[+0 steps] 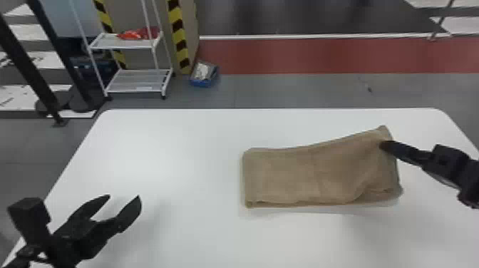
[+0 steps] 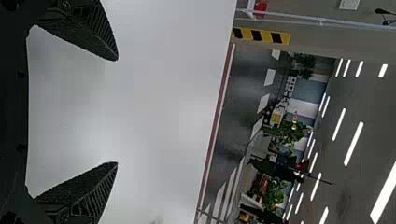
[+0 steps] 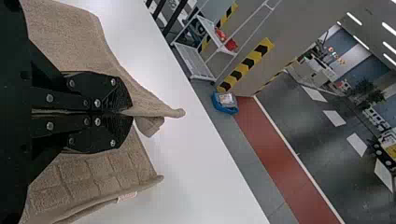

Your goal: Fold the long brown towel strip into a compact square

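Here we are over the white table, and our brown towel lies on its right half, folded in layers, longer from side to side than from near to far. And look at our right gripper! It comes in from the right side at the towel's far right corner, and in the right wrist view its fingers are clenched on a pinch of cloth, with a crumpled bit poking out past the tips. That corner is drawn up in a peak, while the left end lies low on the table. Below the pinch we spot a layer with a grid of squares and a small pale tag on its edge.

Over on the near left, our left gripper hangs above the table, well apart from the towel, its two fingers spread wide with only air between them.
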`<state>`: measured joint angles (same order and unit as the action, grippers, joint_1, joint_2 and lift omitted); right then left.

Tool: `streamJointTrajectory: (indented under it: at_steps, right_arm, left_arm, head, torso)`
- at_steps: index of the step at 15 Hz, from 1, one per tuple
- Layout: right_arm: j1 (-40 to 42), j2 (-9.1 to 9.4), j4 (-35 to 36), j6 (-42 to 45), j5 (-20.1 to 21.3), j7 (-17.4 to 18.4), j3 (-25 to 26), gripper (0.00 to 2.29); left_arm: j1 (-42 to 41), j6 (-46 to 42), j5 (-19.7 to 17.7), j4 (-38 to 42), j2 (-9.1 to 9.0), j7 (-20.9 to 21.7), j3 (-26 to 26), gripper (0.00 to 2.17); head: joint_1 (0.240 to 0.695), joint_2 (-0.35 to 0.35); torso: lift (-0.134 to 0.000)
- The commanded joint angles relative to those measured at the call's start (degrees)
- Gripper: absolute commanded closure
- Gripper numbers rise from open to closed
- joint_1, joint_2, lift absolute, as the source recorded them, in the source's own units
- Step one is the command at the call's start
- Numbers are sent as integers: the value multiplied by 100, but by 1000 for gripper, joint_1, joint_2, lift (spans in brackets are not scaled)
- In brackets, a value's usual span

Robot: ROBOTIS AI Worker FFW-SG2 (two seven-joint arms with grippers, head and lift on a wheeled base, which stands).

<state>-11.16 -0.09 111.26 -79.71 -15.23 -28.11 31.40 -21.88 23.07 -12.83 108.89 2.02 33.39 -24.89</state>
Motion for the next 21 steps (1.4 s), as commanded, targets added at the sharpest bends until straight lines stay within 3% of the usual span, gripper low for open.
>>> streamJointTrajectory:
  at_steps: [1,7,9,13,17,21]
  right_arm:
    - [-27,14,-175,65,20,8,86,26]
    - [8,14,-228,135,28,16,183,39]
    - [-27,14,-307,135,248,16,192,46]
    - [-106,-62,-641,223,1092,-28,-11,124]
    - [-115,-44,-790,346,1189,-63,60,191]
    - [-194,-158,-878,258,1364,-89,68,194]
  left_arm:
    - [0,-43,9,-43,0,-8,19,87]
    - [0,-113,61,-60,9,-26,80,87]
    - [0,-113,53,-60,27,-26,72,87]
    - [-35,-149,61,-69,35,0,45,87]
    - [-44,-201,53,-69,44,0,28,87]
    - [-44,-272,53,-131,44,-8,54,87]
  head:
    - [695,45]
    - [695,25]
    - [695,22]
    - [695,8]
    - [695,-9]
    - [695,-19]
  torso:
    - [-125]
    - [-125]
    - [-125]
    - [-125]
    - [-125]
    - [-125]
